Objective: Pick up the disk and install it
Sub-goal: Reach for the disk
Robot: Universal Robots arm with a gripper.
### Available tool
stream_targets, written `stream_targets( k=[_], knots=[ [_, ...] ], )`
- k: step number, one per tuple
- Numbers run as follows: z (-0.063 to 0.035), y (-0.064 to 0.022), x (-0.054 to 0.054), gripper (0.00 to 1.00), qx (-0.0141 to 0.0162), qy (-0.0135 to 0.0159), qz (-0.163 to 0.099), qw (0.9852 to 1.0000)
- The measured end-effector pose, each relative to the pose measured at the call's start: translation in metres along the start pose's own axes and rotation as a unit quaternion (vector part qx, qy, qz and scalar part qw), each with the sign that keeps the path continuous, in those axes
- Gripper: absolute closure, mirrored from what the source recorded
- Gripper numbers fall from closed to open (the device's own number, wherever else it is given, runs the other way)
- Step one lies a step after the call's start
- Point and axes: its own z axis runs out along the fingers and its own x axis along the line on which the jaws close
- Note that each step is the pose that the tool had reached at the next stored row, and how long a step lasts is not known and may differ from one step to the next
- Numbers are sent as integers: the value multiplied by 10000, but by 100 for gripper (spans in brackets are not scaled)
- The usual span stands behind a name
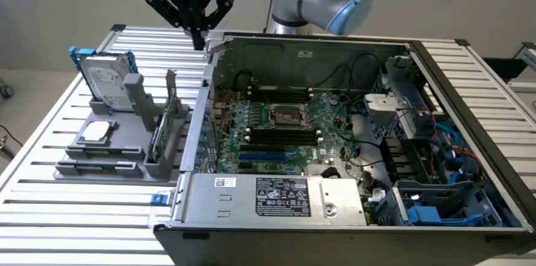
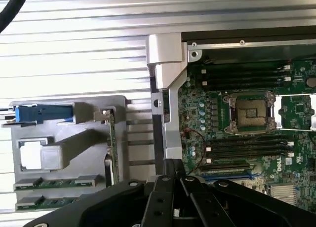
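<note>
Currently the gripper (image 1: 198,40) hangs in the upper left part of the exterior view, above the back left corner of the open computer case (image 1: 335,53), with its two black fingers pressed together and pointing down; it has hold of nothing. The disk (image 1: 107,81) is not in the hand: it stands upright on its edge in a grey holder (image 1: 92,169) on the slatted metal table (image 1: 50,216), at the left of the frame, lower than the gripper and to the left of it, well apart from the fingertips. Its white label faces the camera, and the blue carrier (image 1: 77,53) shows along its top and left edge. Before the disk, on the same holder, lies a small square silver chip (image 1: 96,130), and a thin card (image 1: 166,129) stands on edge at the holder's right side, next to the case wall. In the wrist view the closed gripper (image 2: 172,168) appears beside the edge of the case wall, near the motherboard (image 2: 247,113), while the disk (image 2: 44,113) is seen from above as a blue strip in the grey holder (image 2: 79,143), well apart from the fingers. In the exterior view the large silver power-supply box (image 1: 277,196) lies along the lower edge of the case.
</note>
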Motion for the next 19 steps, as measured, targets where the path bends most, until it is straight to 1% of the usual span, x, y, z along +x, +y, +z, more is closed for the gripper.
stream_targets(
  k=[9, 12, 15, 19],
  knots=[
    [56, 83, 417, 89, 3, 0, 0, 10000],
    [67, 112, 556, 89, 4, 4, 0, 10000],
    [72, 134, 698, 89, 5, 18, 1, 10000],
    [76, 162, 881, 89, 7, 48, 3, 10000]
  ],
)
